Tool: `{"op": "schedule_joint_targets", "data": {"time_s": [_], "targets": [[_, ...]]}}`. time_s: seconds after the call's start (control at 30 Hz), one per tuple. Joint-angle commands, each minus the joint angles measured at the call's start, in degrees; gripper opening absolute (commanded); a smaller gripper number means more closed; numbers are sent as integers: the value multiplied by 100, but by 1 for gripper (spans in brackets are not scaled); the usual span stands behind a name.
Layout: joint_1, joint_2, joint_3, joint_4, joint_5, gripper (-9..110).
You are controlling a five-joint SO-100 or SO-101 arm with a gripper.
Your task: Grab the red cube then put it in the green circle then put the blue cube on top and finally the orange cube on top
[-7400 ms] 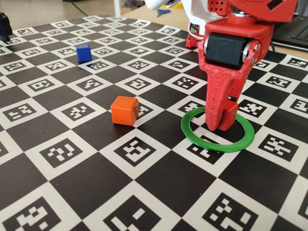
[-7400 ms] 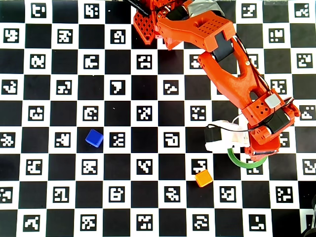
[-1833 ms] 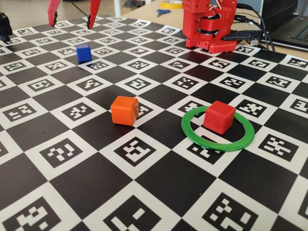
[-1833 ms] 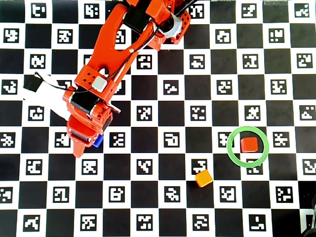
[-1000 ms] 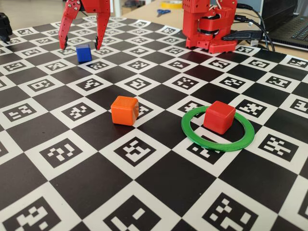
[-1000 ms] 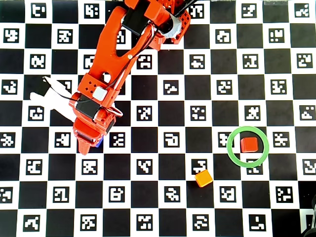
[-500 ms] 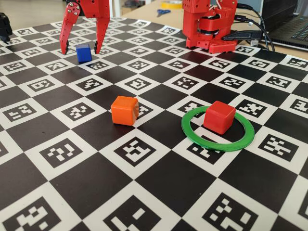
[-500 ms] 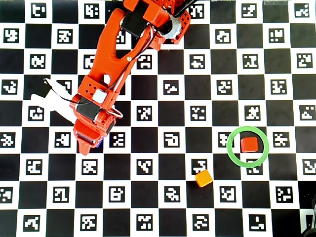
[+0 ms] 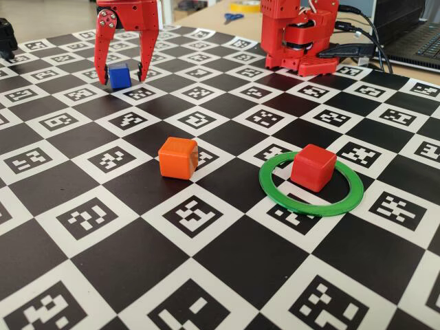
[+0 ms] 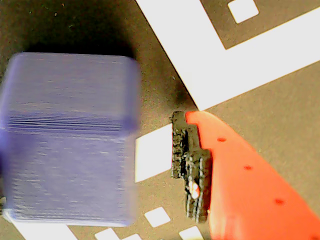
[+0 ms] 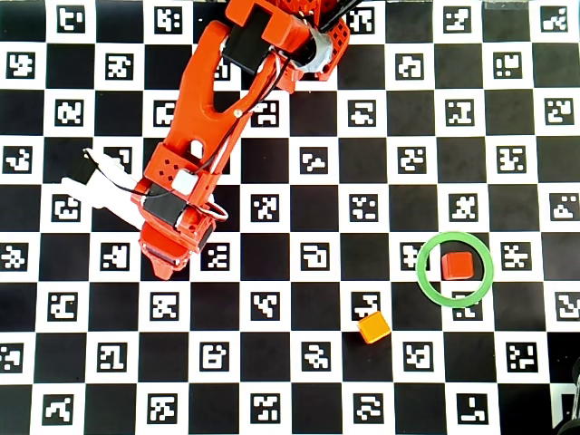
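The gripper [image 9: 124, 77] stands open astride the blue cube [image 9: 119, 75], a finger on each side. The red cube [image 9: 313, 167] sits inside the green circle [image 9: 311, 204]; the orange cube [image 9: 178, 157] lies left of it.

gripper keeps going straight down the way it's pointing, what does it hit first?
Most likely the checkered mat. In the fixed view the open gripper points down with a finger on each side of the blue cube, apparently clear of it. The wrist view shows a gap between cube and finger. How far the tips are from the mat is unclear.
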Motion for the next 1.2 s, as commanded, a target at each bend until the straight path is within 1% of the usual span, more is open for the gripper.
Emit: {"op": "schedule_joint_targets", "data": {"time_s": [0.0, 0.27, 0.5, 0.73, 1.17], "targets": [[-62, 132, -290, -70, -18, 22], [-26, 141, -308, -149, 44, 9], [-35, 193, -334, -9, 44, 6], [-26, 457, -360, 237, 193, 5], [-141, 1608, -97, 510, 97, 1]]}}
